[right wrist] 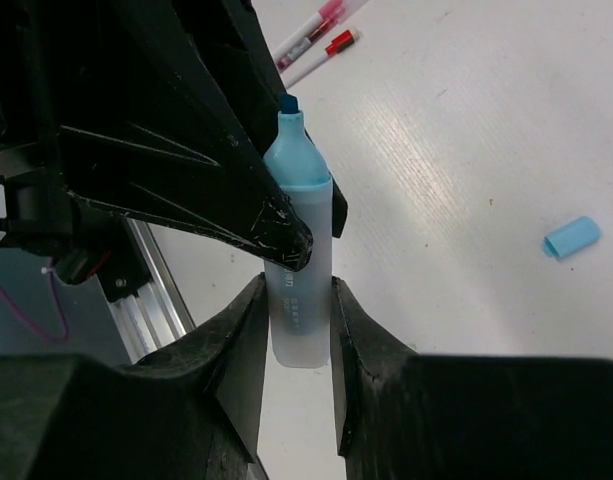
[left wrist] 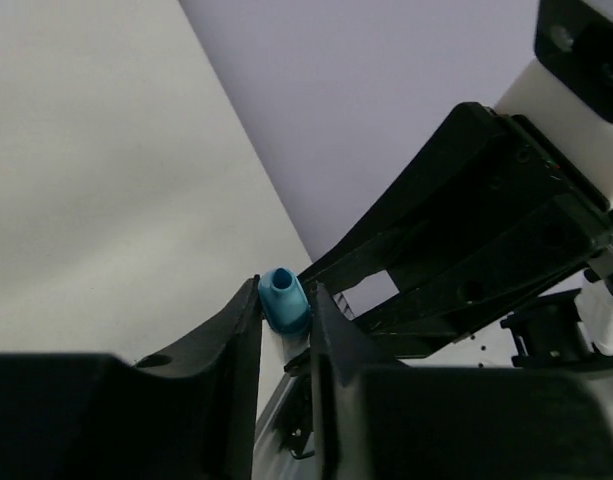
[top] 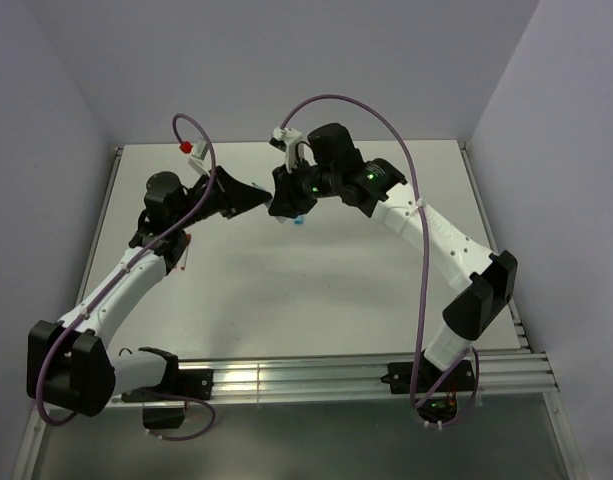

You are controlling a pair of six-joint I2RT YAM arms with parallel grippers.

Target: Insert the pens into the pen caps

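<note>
A thick pen [right wrist: 298, 300] with a pale barrel, light blue collar and dark blue tip stands between both grippers above the table's middle. My right gripper [right wrist: 297, 284] is shut on its lower barrel. My left gripper [left wrist: 286, 292] is shut on the same pen by its blue collar [left wrist: 284, 300]; its black fingers [right wrist: 282, 232] cross the barrel in the right wrist view. In the top view the left gripper [top: 263, 193] and right gripper [top: 284, 200] meet tip to tip. A light blue cap [right wrist: 571, 238] lies loose on the table, also seen in the top view [top: 299, 219].
Two thin pens [right wrist: 318, 40], one pinkish red and one white with a red end, lie side by side beyond the grippers. A small red piece [top: 186, 147] sits on the cable at my left gripper's mount. A metal rail [top: 316, 375] runs along the near edge.
</note>
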